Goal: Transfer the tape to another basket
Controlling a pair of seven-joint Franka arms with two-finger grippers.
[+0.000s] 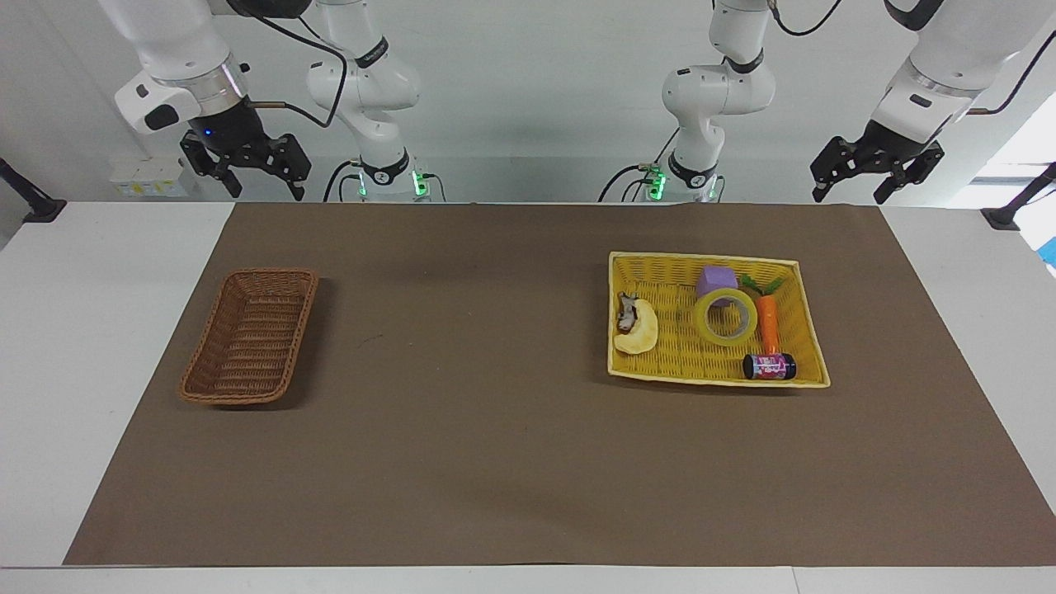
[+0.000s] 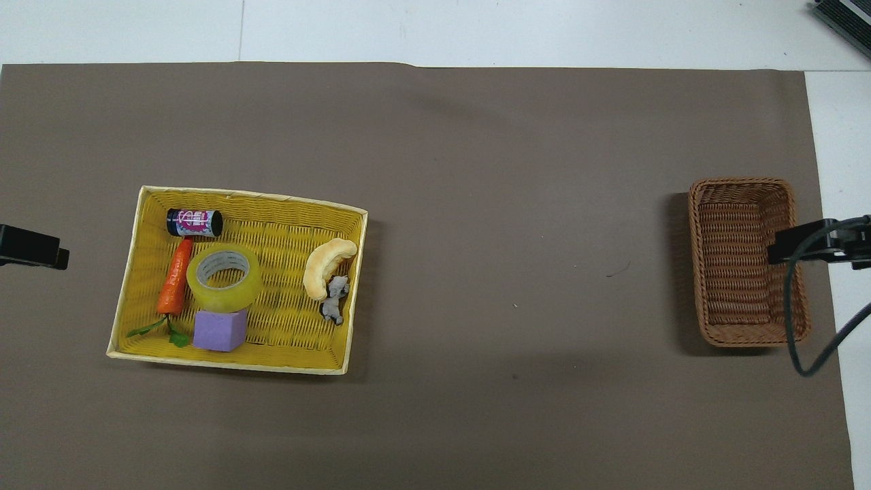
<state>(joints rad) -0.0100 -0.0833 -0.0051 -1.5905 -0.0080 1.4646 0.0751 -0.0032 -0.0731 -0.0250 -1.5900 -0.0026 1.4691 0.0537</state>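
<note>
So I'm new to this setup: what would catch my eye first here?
The bright yellow basket toward the left arm's end, crowded with the tape, a carrot, a purple block and other things. Then the brown wicker basket, empty, toward the right arm's end.

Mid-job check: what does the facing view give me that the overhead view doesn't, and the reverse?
Facing only: both arms waiting raised at the robots' edge, left gripper and right gripper open and empty. Overhead only: straight down through the tape's core. Both: tape in the yellow basket against the purple block and carrot; brown basket empty.
</note>
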